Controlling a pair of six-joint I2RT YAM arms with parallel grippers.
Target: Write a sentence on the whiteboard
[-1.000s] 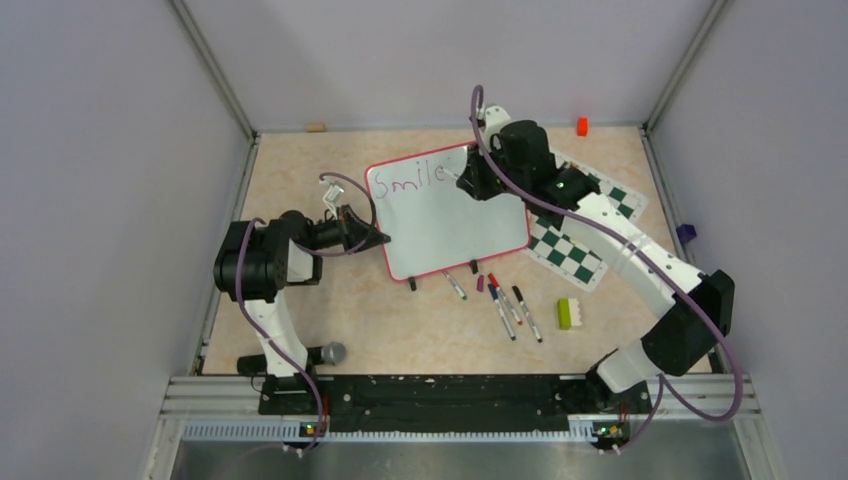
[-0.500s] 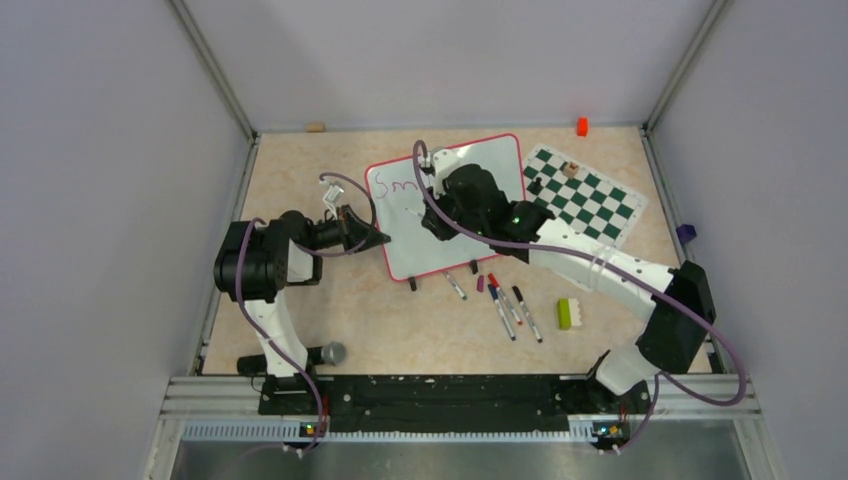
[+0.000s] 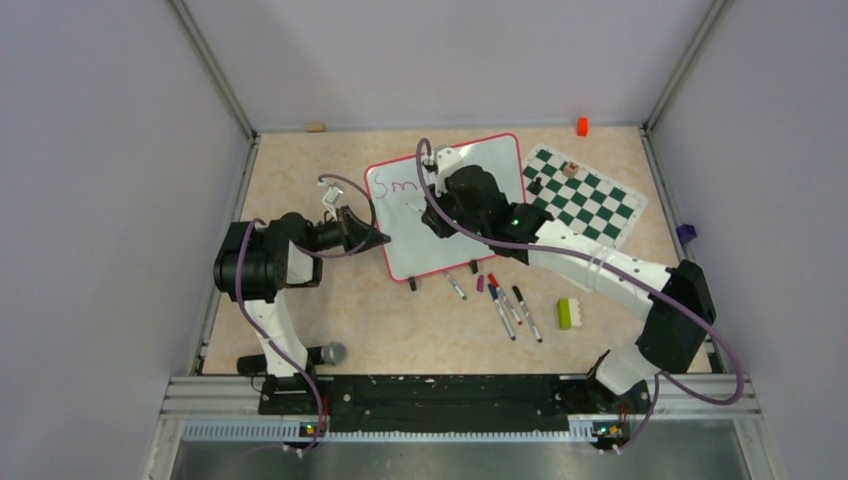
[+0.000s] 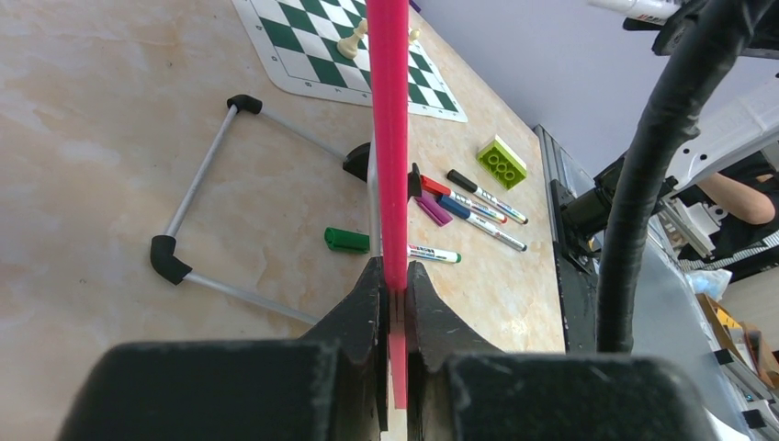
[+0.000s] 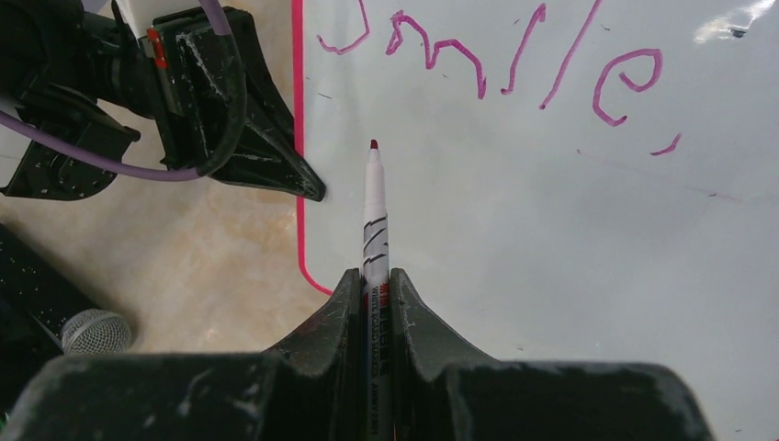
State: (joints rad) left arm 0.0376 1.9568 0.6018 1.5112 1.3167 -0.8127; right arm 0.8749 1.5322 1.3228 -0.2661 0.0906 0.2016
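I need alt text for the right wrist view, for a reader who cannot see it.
The right gripper holds a marker, its red tip pointing at a blank part of the whiteboard beneath purple lettering that reads "Smile,". At the left, the left gripper clamps the board's pink rim.

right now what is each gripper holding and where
The left gripper clamps the whiteboard by its red rim; the right gripper holds a marker by its barrel.
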